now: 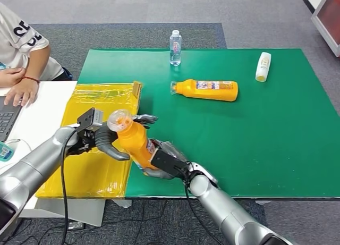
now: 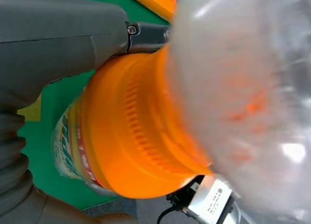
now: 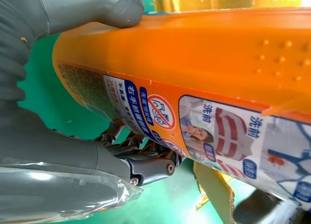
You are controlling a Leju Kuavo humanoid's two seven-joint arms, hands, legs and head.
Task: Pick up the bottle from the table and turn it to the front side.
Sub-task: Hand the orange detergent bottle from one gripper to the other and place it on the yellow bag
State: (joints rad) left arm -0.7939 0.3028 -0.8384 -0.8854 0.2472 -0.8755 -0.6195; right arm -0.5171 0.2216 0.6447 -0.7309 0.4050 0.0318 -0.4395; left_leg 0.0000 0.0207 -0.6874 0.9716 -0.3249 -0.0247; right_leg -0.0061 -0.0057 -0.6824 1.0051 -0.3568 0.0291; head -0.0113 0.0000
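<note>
- You have the orange bottle (image 1: 134,141) lifted off the desk (image 1: 260,149), so the pick-up is done; it hangs tilted, just in front of the yellow bag (image 1: 100,96).
- Both hands grasp it: your left hand (image 1: 105,137) near the cap, your right hand (image 1: 166,160) at the base.
- From the right wrist, the label (image 3: 205,127) sits sideways; judging by that, the turn is unfinished.

— Orange bottle (image 1: 134,141), clear rounded cap, printed label near the base. Lifted off the table (image 1: 260,149), tilted, cap end up and pointing away from the second orange bottle (image 1: 206,90).

— Held?

— Gripped at both ends: left robot hand (image 1: 105,137) around the neck, right robot hand (image 1: 162,160) under the base. Nearer than the second orange bottle, well apart from it.
</note>
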